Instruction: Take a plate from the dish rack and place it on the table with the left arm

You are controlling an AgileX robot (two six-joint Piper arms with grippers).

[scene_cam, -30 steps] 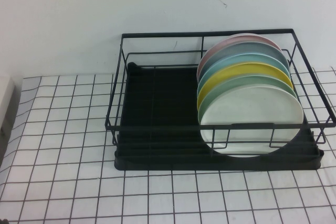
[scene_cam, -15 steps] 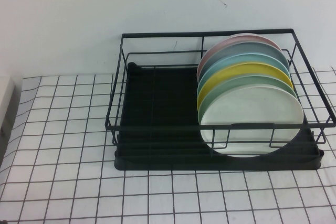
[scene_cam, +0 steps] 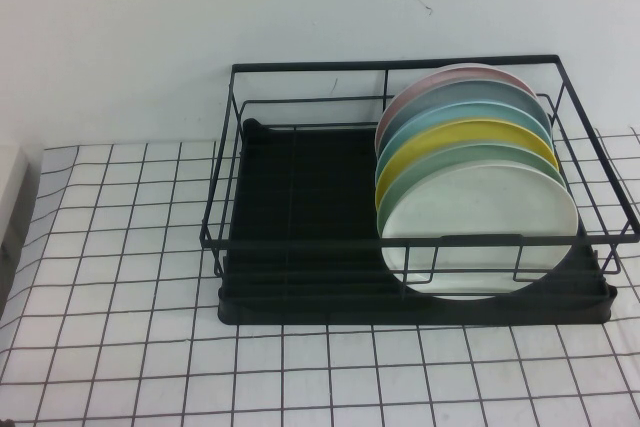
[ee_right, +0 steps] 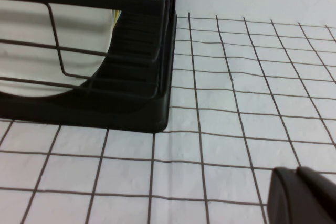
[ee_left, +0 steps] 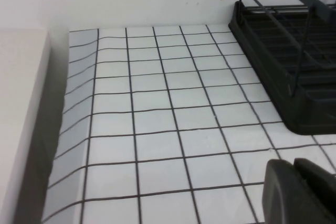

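Note:
The white plate (scene_cam: pixel 480 232) stands upright at the front of a row of plates in the right half of the black wire dish rack (scene_cam: pixel 300 237). The rack sits at the back of the grid-cloth table (scene_cam: pixel 120 267). Neither arm shows in the high view. In the left wrist view my left gripper (ee_left: pixel 293 162) is shut and empty, low over the cloth, left of the rack's corner (ee_left: pixel 294 77). In the right wrist view my right gripper (ee_right: pixel 296 170) is shut and empty over the cloth, right of the rack (ee_right: pixel 136 103) and the white plate (ee_right: pixel 63 24).
Several coloured plates stand behind the white one, among them a mint-green (scene_cam: pixel 470 159) and a yellow plate (scene_cam: pixel 460 137). The rack's left half holds nothing. A pale block (ee_left: pixel 21 119) borders the cloth's left edge. A white wall rises behind the rack.

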